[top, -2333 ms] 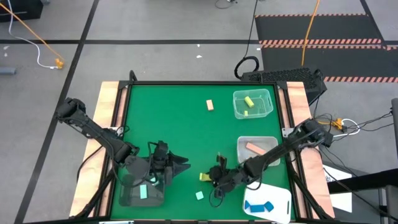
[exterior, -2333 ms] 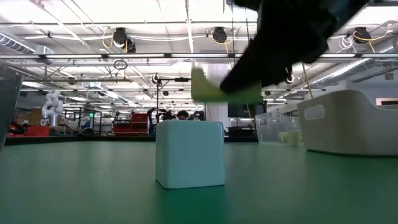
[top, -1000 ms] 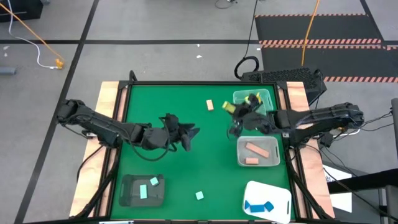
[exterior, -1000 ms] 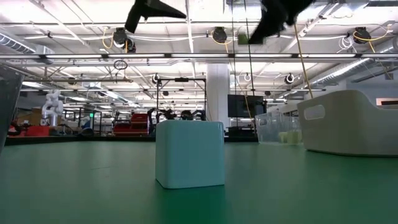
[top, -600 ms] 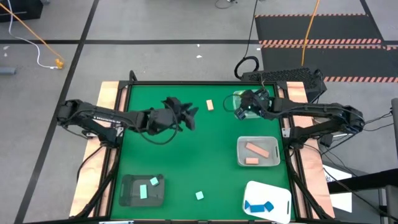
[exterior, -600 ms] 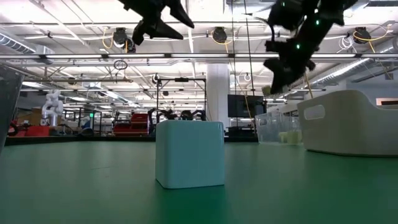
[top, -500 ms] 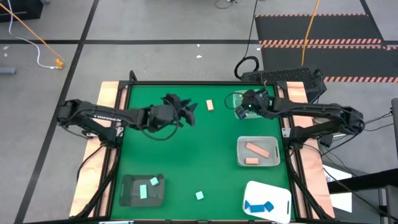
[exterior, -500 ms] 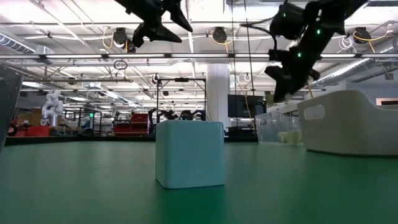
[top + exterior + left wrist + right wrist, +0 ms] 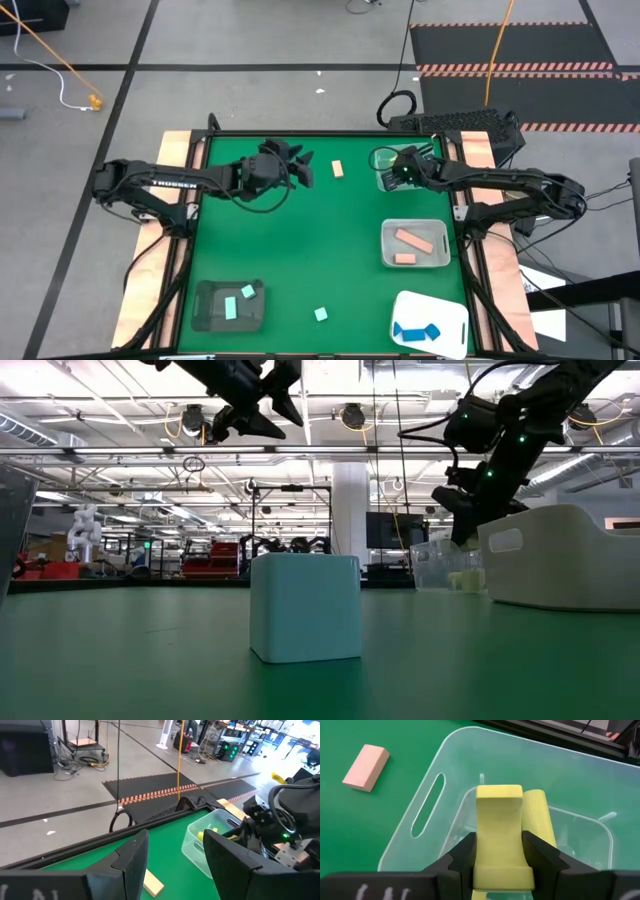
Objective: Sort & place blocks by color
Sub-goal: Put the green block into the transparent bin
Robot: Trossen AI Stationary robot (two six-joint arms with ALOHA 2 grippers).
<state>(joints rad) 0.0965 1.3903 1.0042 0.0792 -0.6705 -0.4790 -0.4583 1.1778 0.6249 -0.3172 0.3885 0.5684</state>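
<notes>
The jaws of the left gripper [image 9: 300, 166] stand apart on nothing, above the far left part of the green table [image 9: 290, 250]. A tan-pink block [image 9: 338, 169] lies just to its right on the mat. Next, the right gripper [image 9: 499, 851] has its jaws clamped on a yellow block [image 9: 499, 835] over the clear tray [image 9: 445, 795], where another yellow piece [image 9: 537, 817] lies. Nearer, a dark tray [image 9: 205, 312] holds a mint block [image 9: 247, 292]; a mint cube [image 9: 320, 314] sits on the mat.

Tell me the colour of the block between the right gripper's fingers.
Yellow. The block sits in the right gripper above the clear tray, clearest in the right wrist view.
</notes>
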